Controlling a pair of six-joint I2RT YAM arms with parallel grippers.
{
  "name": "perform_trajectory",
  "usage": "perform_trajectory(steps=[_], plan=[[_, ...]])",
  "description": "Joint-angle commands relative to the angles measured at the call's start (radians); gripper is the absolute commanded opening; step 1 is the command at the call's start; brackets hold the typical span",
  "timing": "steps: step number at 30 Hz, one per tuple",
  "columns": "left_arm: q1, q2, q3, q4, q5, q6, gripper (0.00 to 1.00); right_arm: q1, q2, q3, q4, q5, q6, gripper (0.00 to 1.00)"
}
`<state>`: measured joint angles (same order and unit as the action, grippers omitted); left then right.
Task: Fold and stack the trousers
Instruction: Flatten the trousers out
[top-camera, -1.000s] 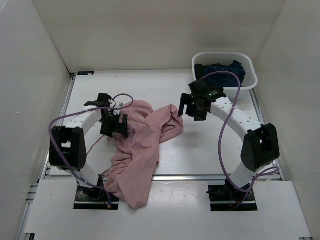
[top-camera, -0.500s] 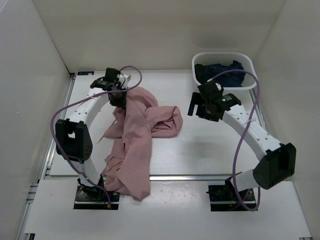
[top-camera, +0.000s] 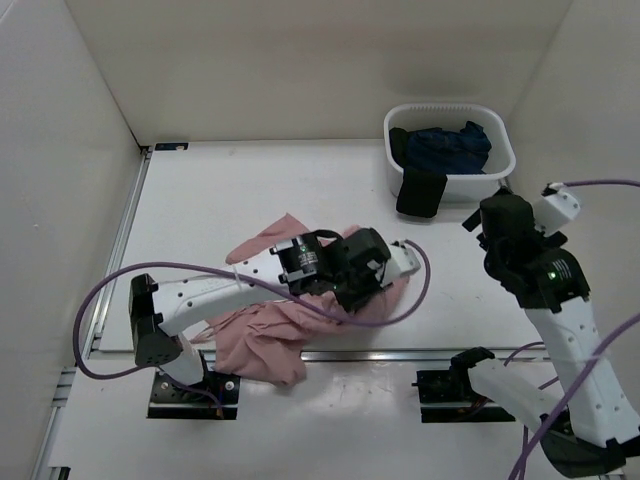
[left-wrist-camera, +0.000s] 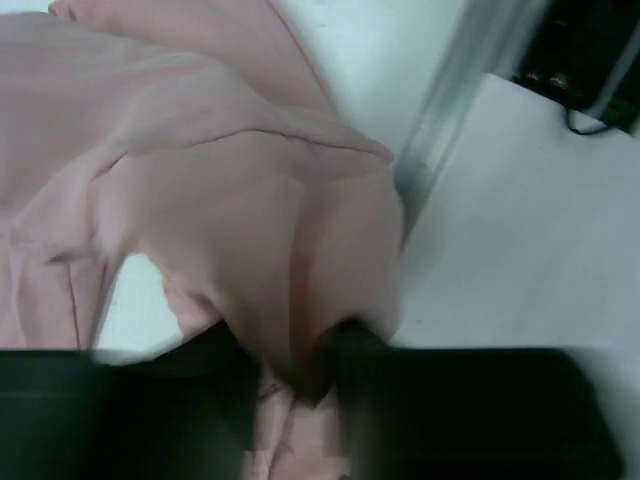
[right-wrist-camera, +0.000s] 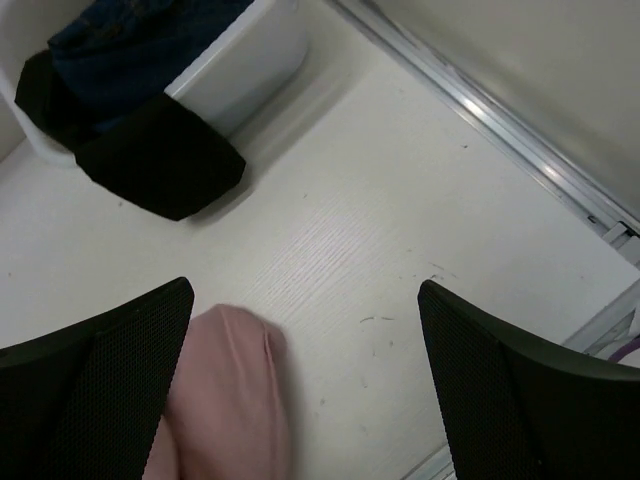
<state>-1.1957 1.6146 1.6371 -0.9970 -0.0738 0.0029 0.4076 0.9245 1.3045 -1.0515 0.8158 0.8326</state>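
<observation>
One fold of the trousers lies in the left gripper. Its jaws are partly open around the thin pink cloth, as is seen in the left wrist view, and the left arm is stretched across the garment toward the right. The right gripper is held high at the right side with its fingers spread wide and nothing between them. Below it bare worktop and a rounded edge of pink cloth are seen.

No fold can be said to be made yet. The step in hand is judged to be the spreading-out, since the garment must be laid flat before it can be folded and stacked. For the next move the cloth would need to be drawn out. A second hold, probably by the right gripper, would be called for so that waist and legs can be pulled apart and smoothed. The part hanging over the near edge would also have to be brought back.

The trousers are bunched in the near middle of the worktop, partly under the left arm, with one end draped over the near edge beside the left base. They appear dusty pink, soft and much creased; waistband and legs cannot be told apart in the heap. They lie well apart from the white basket at the far right, in which a dark blue garment is kept and over whose rim a black cloth is hung.
</observation>
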Motion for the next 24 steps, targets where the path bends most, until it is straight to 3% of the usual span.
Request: perform_trajectory(steps=[1, 2, 4, 6, 9, 10, 11, 14, 15, 21, 24], plan=[[-0.088, -0.013, 0.073, -0.048, -0.05, -0.003, 0.5, -0.001, -0.058, -0.065, -0.01, 0.132, 0.044, 0.98], [-0.113, 0.005, 0.073, -0.048, -0.07, -0.003, 0.74, -0.001, -0.058, -0.079, 0.005, 0.096, 0.033, 0.99], [-0.113, 0.02, 0.073, -0.048, -0.089, -0.003, 1.0, -0.001, -0.058, -0.099, 0.027, 0.053, 0.011, 0.99], [-0.099, 0.021, 0.064, -0.048, -0.104, -0.003, 1.0, -0.001, -0.006, -0.099, 0.039, 0.005, -0.027, 0.99], [-0.027, -0.036, 0.076, -0.048, -0.06, -0.003, 1.0, -0.001, 0.072, -0.111, 0.1, -0.195, -0.173, 0.99], [0.004, -0.051, 0.076, -0.058, -0.044, -0.003, 1.0, -0.001, 0.094, -0.128, 0.16, -0.269, -0.214, 0.99], [0.08, -0.085, 0.076, -0.077, -0.015, -0.003, 1.0, -0.001, 0.144, -0.137, 0.189, -0.437, -0.29, 0.99], [0.203, -0.159, -0.069, -0.077, -0.024, -0.003, 1.0, -0.001, 0.264, -0.14, 0.245, -0.656, -0.368, 0.99], [0.282, -0.217, -0.201, -0.077, -0.053, -0.003, 1.0, -0.001, 0.292, -0.14, 0.245, -0.738, -0.368, 0.99], [0.536, -0.373, -0.613, -0.063, -0.08, -0.003, 1.0, 0.094, 0.382, -0.128, 0.222, -0.857, -0.366, 0.99], [0.545, -0.407, -0.744, -0.045, -0.015, -0.003, 1.0, 0.126, 0.393, -0.154, 0.213, -0.917, -0.352, 0.99]])
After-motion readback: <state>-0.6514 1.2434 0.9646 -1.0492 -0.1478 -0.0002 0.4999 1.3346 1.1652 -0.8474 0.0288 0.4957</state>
